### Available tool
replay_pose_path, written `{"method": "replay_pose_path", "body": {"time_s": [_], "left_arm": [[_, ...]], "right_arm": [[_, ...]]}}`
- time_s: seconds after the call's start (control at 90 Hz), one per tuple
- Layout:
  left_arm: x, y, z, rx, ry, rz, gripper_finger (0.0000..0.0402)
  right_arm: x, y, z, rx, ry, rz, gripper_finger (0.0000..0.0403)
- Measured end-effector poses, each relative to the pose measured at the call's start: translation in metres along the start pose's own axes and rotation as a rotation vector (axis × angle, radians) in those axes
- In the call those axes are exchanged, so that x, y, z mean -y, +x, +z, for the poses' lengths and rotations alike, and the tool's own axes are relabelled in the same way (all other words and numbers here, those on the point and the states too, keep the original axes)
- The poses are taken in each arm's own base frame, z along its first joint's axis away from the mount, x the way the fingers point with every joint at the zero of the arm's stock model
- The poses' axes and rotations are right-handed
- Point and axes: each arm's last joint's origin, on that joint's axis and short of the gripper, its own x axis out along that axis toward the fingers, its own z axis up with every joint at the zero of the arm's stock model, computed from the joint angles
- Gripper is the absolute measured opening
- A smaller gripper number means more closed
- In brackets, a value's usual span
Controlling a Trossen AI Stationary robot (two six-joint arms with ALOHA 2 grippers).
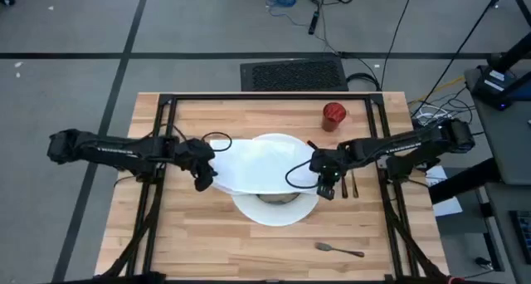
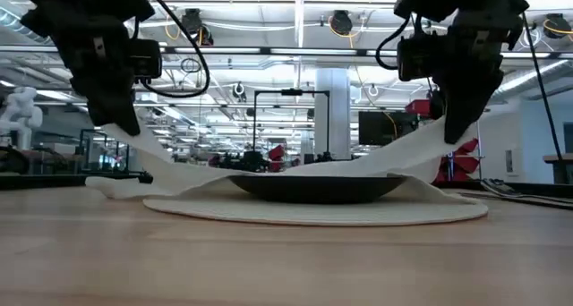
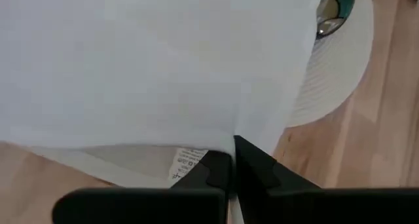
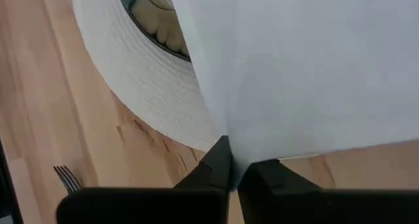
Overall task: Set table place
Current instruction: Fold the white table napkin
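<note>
A white napkin lies draped over a dark bowl that sits on a round white placemat in the middle of the table. My left gripper is shut on the napkin's left end. My right gripper is shut on its right end. The napkin hides most of the bowl from above. A red cup stands at the far right. A fork lies near the front edge, and more cutlery lies just right of my right gripper. My left gripper pinches the napkin's near-left corner between its two fingers, coming from above and pointing down. That end is raised off the table and slopes down to the bowl; part of the cloth still lies on the table. A sewn label shows beside the fingers. My right gripper pinches the napkin's near-right corner between its two fingers, coming from above and pointing down. The cloth runs from the bowl up to the fingers in a nearly straight line, clear of the table on that side.
Black frame rails run across the table on both sides of the placemat. Fork tines lie on the wood close to my right gripper. Bare wood lies toward the near left.
</note>
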Motion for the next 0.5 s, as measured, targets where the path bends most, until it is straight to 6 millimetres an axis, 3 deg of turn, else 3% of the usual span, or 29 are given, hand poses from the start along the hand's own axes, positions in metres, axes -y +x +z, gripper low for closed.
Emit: {"method": "replay_pose_path", "body": {"time_s": [0.256, 0.5], "left_arm": [[-0.0020, 0.0060, 0.0000, -0.018, -0.005, 0.045, 0.0000], [-0.0021, 0.0068, 0.0003, -0.019, 0.045, 0.046, 0.0006]], "right_arm": [[0.0007, 0.0002, 0.0001, 0.006, -0.001, -0.020, 0.0032], [-0.0002, -0.0003, -0.0007, -0.010, -0.015, 0.011, 0.0114]]}}
